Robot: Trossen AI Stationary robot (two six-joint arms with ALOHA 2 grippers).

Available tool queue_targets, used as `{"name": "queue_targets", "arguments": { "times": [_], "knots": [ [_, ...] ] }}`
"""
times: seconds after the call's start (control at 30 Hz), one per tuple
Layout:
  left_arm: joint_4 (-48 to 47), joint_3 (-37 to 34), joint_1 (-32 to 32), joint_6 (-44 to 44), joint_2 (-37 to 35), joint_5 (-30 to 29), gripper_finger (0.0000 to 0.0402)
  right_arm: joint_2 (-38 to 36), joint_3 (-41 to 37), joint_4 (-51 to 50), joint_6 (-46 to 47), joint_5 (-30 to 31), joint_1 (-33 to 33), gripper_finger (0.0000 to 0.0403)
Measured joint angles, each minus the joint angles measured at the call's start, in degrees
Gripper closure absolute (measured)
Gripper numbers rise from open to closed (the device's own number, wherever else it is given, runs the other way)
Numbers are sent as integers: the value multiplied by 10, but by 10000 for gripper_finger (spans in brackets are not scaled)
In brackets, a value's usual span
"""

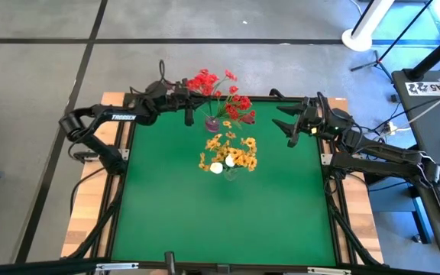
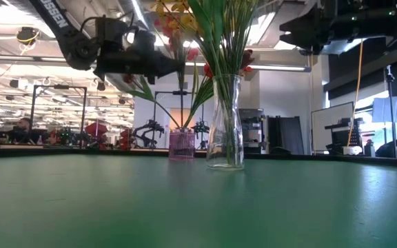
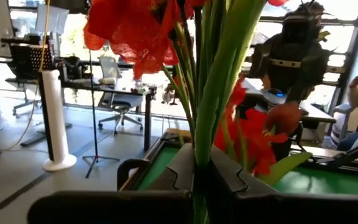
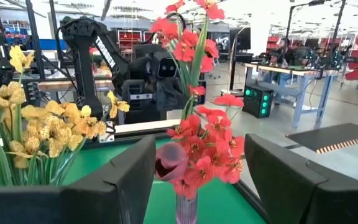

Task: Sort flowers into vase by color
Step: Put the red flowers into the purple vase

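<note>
Nearest to my low camera stands the clear glass vase (image 2: 226,124), holding the yellow-orange flowers (image 1: 231,151) and white buds (image 1: 222,163) near the middle of the green table (image 1: 220,221). Behind it I see the small purple vase (image 2: 181,145) with the red flowers (image 1: 224,95). My left gripper (image 3: 202,177) is closed on a green stem of these red flowers, above the purple vase. My right gripper (image 1: 290,126) hangs open beside them, holding nothing.

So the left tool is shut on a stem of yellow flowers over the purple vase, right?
Not quite. The left tool is shut on a stem of the red flowers, not yellow ones, over the purple vase. The left wrist view shows it.
</note>
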Motion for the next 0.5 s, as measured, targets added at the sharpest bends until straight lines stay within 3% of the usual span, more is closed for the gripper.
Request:
{"name": "queue_targets", "arguments": {
  "times": [0.3, 0.5],
  "knots": [
    [-4, 0, -1, -1, 25, -22, 391, 0, 0, -1, 0, 0, 0, 157],
    [-15, 0, -24, -11, 25, -84, 356, 1, 0, -1, 0, 0, 1, 157]
  ]
}}
